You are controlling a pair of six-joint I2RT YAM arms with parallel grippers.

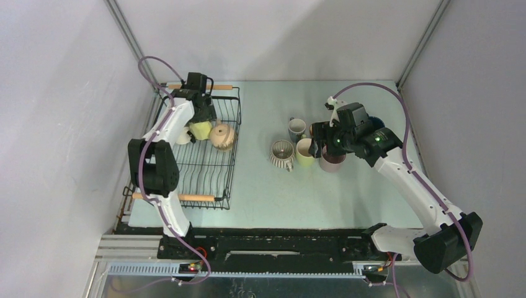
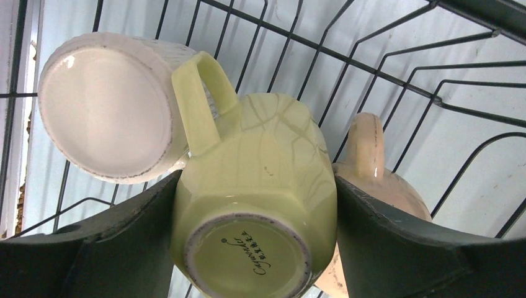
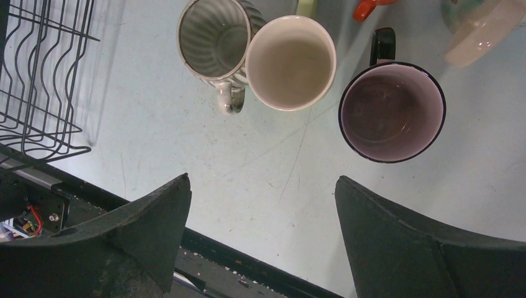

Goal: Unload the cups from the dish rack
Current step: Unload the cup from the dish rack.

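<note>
The black wire dish rack [image 1: 232, 162] stands at the left of the table. My left gripper [image 1: 200, 121] reaches into its far end and is shut on an upside-down yellow-green mug [image 2: 260, 180], fingers [image 2: 124, 230] pressed on both sides. A ribbed cream mug [image 2: 105, 105] and a tan mug [image 2: 372, 164] lie right beside it in the rack. My right gripper [image 1: 321, 148] is open and empty over the table. Below it stand a ribbed cup [image 3: 214, 37], a pale yellow cup [image 3: 290, 62] and a dark-rimmed cup [image 3: 392, 112].
A grey-blue cup [image 1: 297, 128] stands behind the unloaded group. The rack's near corner [image 3: 37, 81] shows left of the right gripper. An orange object [image 3: 366, 7] and a pale dish-like piece [image 3: 484, 25] lie beyond the cups. Grey walls enclose the table.
</note>
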